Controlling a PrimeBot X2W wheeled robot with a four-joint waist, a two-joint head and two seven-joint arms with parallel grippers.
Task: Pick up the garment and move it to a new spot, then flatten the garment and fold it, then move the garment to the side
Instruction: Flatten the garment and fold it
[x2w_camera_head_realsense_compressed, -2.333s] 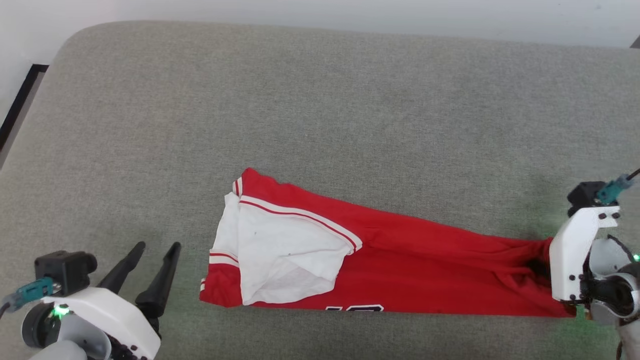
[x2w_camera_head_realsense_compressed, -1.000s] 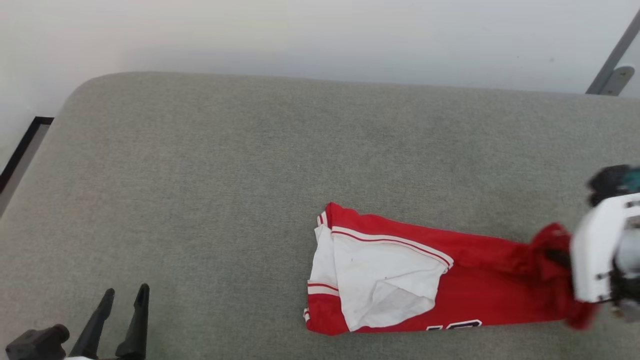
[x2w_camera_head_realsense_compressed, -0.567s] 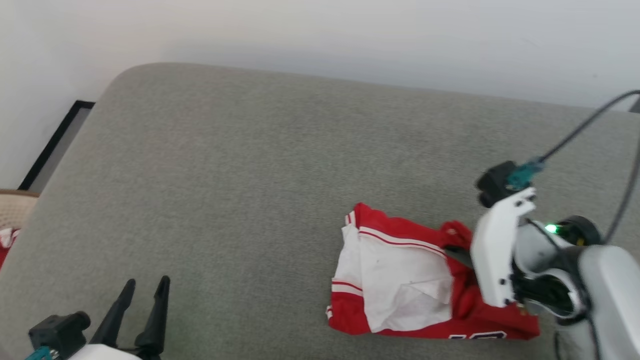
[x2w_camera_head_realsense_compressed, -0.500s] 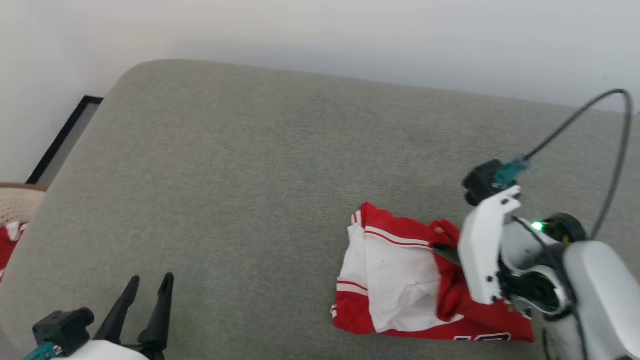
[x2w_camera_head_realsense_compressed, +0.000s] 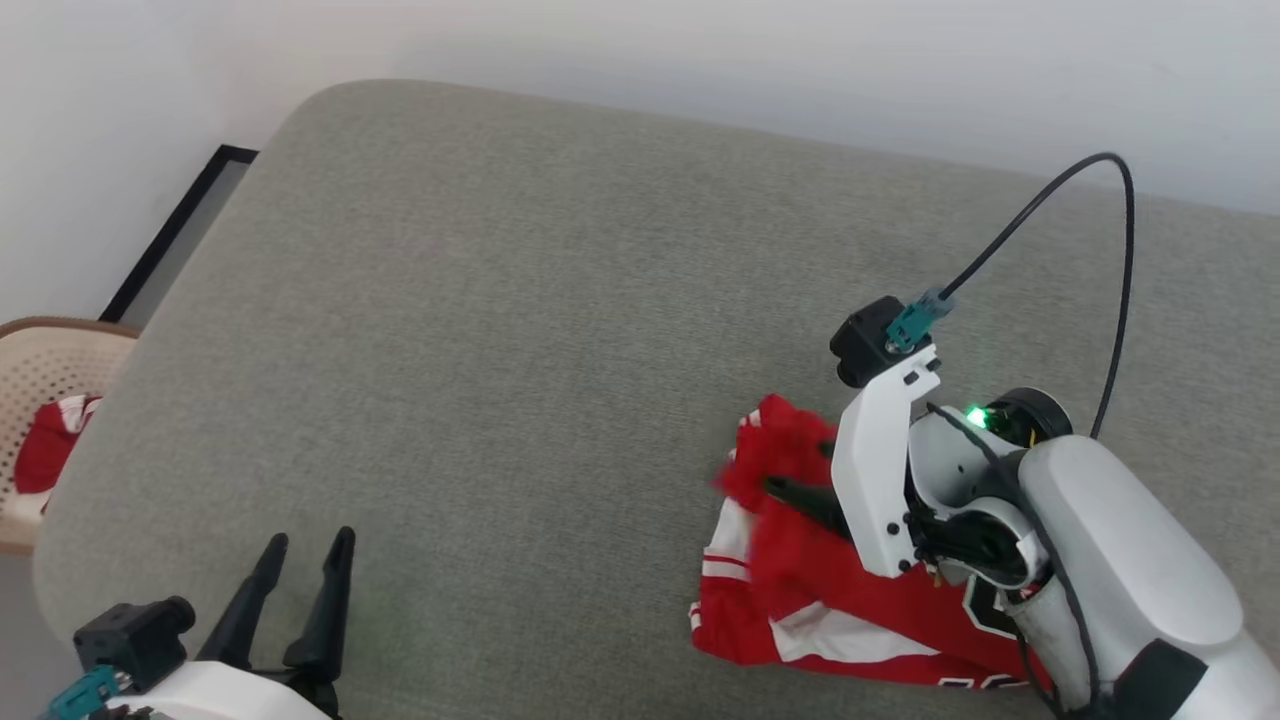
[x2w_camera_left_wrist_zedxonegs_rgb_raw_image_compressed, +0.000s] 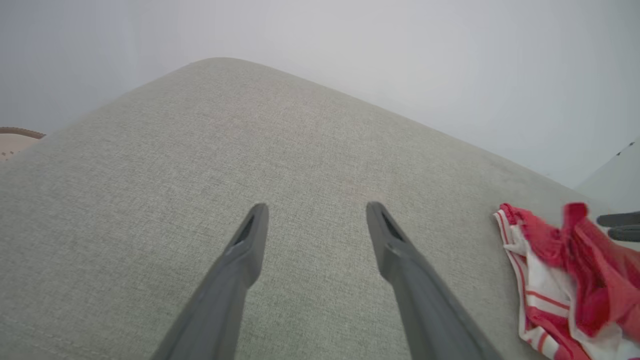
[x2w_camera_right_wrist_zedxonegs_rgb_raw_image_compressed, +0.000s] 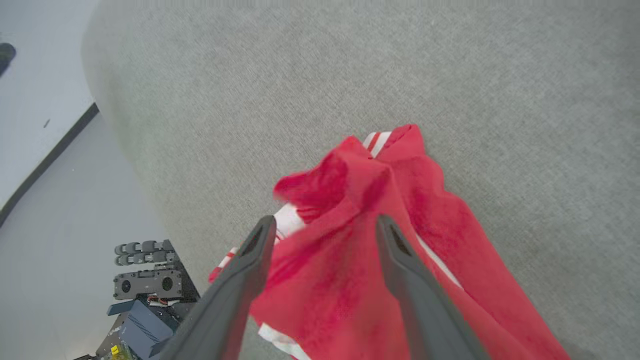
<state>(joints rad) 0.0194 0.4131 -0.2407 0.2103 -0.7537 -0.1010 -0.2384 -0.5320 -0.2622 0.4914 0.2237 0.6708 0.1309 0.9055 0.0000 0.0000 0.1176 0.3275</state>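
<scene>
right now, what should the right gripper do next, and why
Probably draw the right gripper up and back off the jersey: its fingers stand apart and the jersey lies doubled over on the cushion, so the fold looks released.

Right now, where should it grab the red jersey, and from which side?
Likely the raised red fold at the jersey's left end, from above: it stands off the cushion, so it can be pinched; the rest lies low.

One garment, with one grey cushion under it. Two claws: left claw to the garment's left, right claw over it. One basket far left of the garment, one red cloth inside.
</scene>
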